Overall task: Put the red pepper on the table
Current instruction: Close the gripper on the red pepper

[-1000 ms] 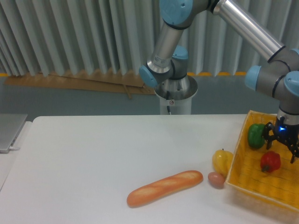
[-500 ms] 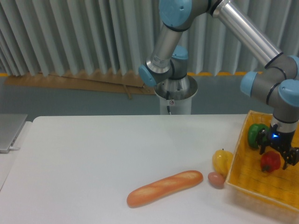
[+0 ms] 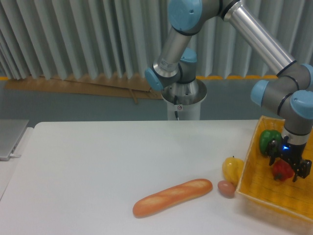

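— Since you asked about writing: can any label or brand be read?

— None that I can make out. Only a small blue light glows on the wrist above the gripper (image 3: 287, 168).

— And the fingers?

— They hang down on either side of the red pepper (image 3: 282, 170), spread about as wide as it is. Whether the pads actually press it or just flank it, I cannot tell at this size.

— Where does the pepper lie?

— Inside the yellow woven basket (image 3: 264, 196), at the right edge of the table (image 3: 98, 166). The green pepper (image 3: 268, 139) sits just behind it in the same basket.

— What else is on the white top?

— A yellow pepper (image 3: 232, 169) just beside the basket's left wall, a small brownish egg-like thing (image 3: 226, 188) near it, and a baguette (image 3: 172, 197) lying at a slant further left. A grey laptop-like slab (image 3: 11, 137) shows at the far left.

— The room?

— Pale ribbed curtains (image 3: 73, 39) behind, a grey floor, flat cardboard (image 3: 83, 85) along the wall's foot.
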You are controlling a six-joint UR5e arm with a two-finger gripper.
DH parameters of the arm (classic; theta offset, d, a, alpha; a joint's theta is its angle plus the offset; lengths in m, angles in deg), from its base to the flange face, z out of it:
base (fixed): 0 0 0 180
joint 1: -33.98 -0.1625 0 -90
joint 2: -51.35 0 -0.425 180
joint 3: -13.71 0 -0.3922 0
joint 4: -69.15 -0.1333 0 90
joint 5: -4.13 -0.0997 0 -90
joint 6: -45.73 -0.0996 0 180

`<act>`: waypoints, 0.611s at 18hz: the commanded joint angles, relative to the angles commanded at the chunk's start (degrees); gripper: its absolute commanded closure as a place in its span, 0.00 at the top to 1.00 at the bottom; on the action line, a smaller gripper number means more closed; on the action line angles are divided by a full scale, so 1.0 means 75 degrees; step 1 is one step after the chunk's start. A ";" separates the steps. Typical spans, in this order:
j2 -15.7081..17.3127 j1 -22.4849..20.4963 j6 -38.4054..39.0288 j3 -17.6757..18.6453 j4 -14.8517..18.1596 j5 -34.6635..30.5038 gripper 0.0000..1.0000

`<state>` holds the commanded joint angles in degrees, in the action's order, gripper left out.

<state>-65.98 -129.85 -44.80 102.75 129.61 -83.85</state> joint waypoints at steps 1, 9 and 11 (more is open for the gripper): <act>-0.0012 0.0000 0.0000 0.0000 0.0000 -0.0012 1.00; 0.0058 0.0035 -0.0047 0.0000 -0.0012 -0.0129 0.51; 0.0082 0.0058 -0.0047 -0.0012 0.0012 -0.0141 0.50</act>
<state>-65.37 -129.41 -45.15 102.66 129.70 -84.91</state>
